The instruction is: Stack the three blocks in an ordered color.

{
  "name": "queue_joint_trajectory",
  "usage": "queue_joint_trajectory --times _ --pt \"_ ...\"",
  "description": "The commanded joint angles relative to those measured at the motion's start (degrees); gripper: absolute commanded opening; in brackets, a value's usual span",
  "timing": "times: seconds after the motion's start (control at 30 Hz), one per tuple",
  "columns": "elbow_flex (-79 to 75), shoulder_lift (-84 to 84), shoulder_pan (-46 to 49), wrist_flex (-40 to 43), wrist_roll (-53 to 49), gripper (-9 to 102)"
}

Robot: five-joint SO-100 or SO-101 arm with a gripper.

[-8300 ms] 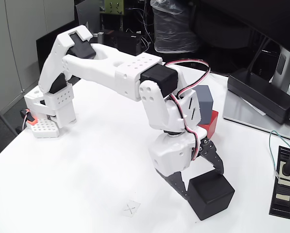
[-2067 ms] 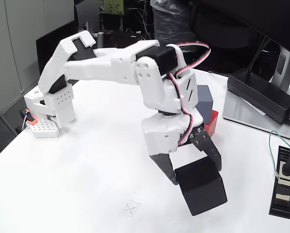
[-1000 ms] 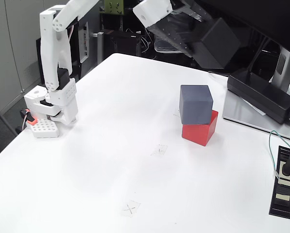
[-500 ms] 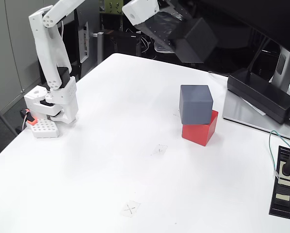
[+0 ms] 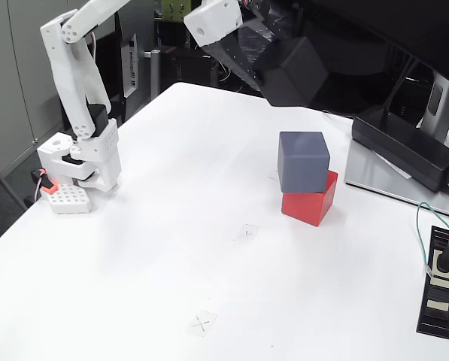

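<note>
The gripper [image 5: 273, 64] is apparently clamping the matte black cube [image 5: 293, 73] high over the white table's [image 5: 134, 263] far edge. Below, the grey cube [image 5: 304, 162] is sitting skewed on the red cube [image 5: 313, 199]; an off-centre release risks toppling all 3.

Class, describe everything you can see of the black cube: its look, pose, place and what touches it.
The matte black plain cube has slightly rounded edges and looks blurred. It hangs tilted in the air, one corner downward, well above the white table, held in the arm's dark pincer near the top of the fixed view. It sits higher than, and apart from, the grey cube resting on the red cube.
</note>
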Motion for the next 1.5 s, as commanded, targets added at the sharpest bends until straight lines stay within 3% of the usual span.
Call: queue_joint_trajectory --times 0.0,0.2,0.67,0.87,1.47 --pt "2.29 1.76 2.2 -4.92 -0.53 4" --pt "10.2 1.23 5.1 -11.69 -0.53 5" --pt "12.57 1.41 4.66 -6.42 -0.53 5" --pt "12.57 1.49 0.26 -4.75 0.0 4" --pt "12.39 1.05 -1.23 -6.68 0.0 4"
